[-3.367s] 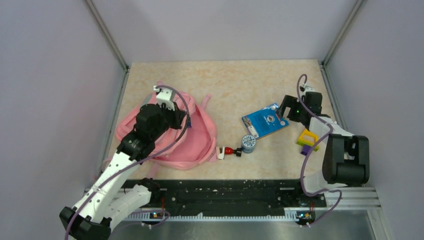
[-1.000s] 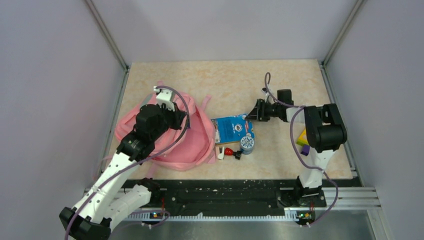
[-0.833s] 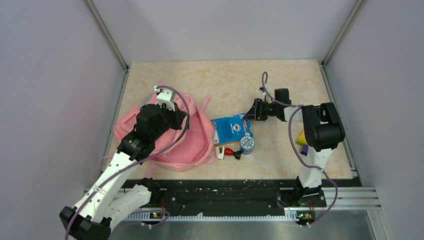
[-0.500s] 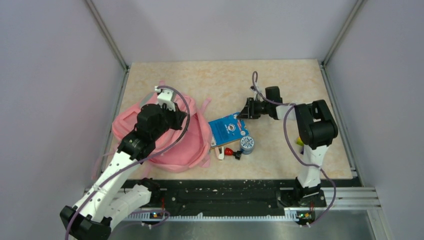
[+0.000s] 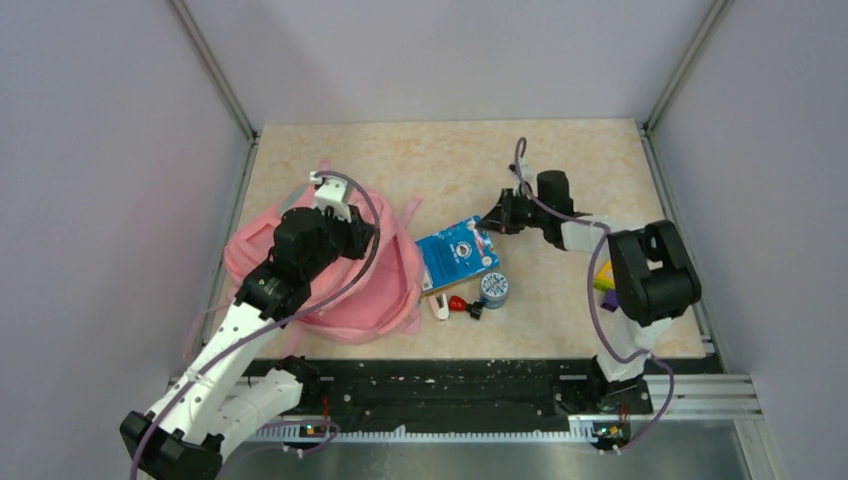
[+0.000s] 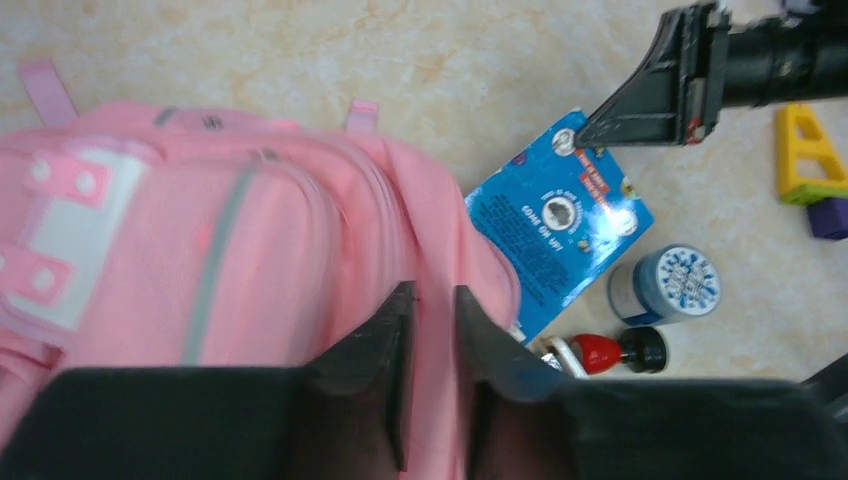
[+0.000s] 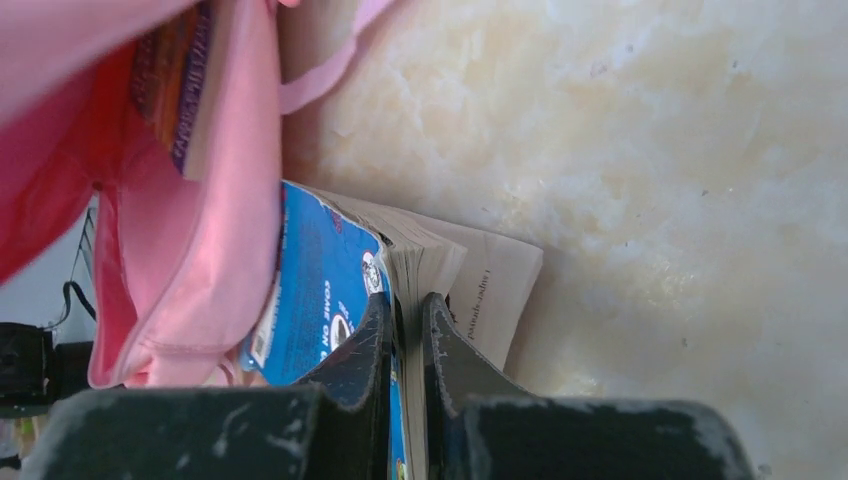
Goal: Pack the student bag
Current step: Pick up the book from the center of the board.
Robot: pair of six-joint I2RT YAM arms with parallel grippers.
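While the student bag (image 6: 200, 230) lies below the left pincer (image 6: 432, 297) and the blue book (image 7: 320, 290) is clamped by the right pincer (image 7: 405, 305), pages could be snagged on fabric ahead

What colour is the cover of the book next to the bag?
Bright blue book cover with a round white emblem; it shows best in the left wrist view.
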